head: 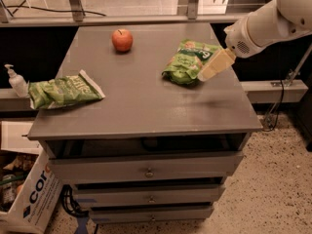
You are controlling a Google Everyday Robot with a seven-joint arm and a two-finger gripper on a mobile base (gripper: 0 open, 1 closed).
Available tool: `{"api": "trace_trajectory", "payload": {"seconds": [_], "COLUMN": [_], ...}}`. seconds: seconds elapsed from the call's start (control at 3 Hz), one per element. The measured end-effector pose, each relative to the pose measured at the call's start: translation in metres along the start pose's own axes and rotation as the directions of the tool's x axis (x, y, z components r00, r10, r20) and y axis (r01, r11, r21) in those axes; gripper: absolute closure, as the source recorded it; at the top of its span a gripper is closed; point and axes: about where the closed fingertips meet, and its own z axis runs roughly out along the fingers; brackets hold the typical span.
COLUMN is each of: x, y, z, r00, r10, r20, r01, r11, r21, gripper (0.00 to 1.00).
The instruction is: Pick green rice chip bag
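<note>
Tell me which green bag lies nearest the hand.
The puffy bright-green rice chip bag at the right rear, beside the hand; the flatter light-green bag lies far off at the left edge.

You see the puffy bright-green rice chip bag lying crumpled on the tabletop's far right, with the claw at its right edge.

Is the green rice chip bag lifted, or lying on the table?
Lying on the table: the green rice chip bag rests on its surface, not raised. The gripper is at the bag's right edge.
</note>
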Motion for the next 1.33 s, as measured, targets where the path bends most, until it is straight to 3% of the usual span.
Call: {"api": "trace_trajectory", "payload": {"seconds": [0.67, 1.0, 1.33], "x": [-0.008, -0.011, -0.010], "y": [0.005, 0.010, 0.014], "z": [0.059, 0.075, 0.084], "r00": [0.997, 0.995, 0.994], "r10": [0.073, 0.086, 0.098], "r20": [0.030, 0.046, 0.055], "r01": [-0.072, -0.084, -0.095], "r11": [0.9969, 0.9955, 0.9940], "r21": [-0.033, -0.045, -0.053], "gripper": [0.00, 0.16, 0.41]}}
